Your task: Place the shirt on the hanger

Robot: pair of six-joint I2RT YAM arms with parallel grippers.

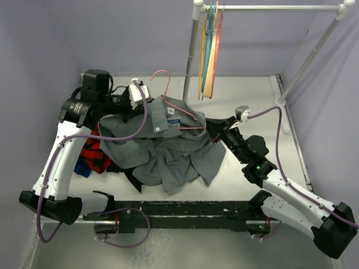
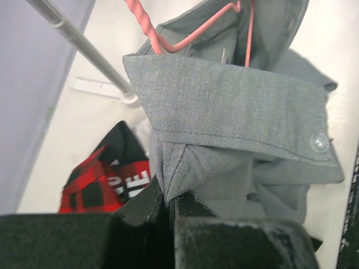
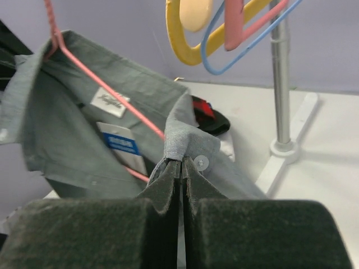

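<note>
The grey collared shirt is held up between both arms over the table, its lower part draping down. The thin pink wire hanger sits inside the collar with its hook sticking up behind. My left gripper is shut on the shirt's left collar edge; the hanger shows above it. My right gripper is shut on the right collar corner by a button. In the right wrist view the hanger wire crosses the open neck past the white-and-blue tag.
A red-and-black plaid shirt and a dark garment lie under the grey shirt at the left. A white rack at the back carries yellow, teal and orange hangers. The rack's base stands close on the right.
</note>
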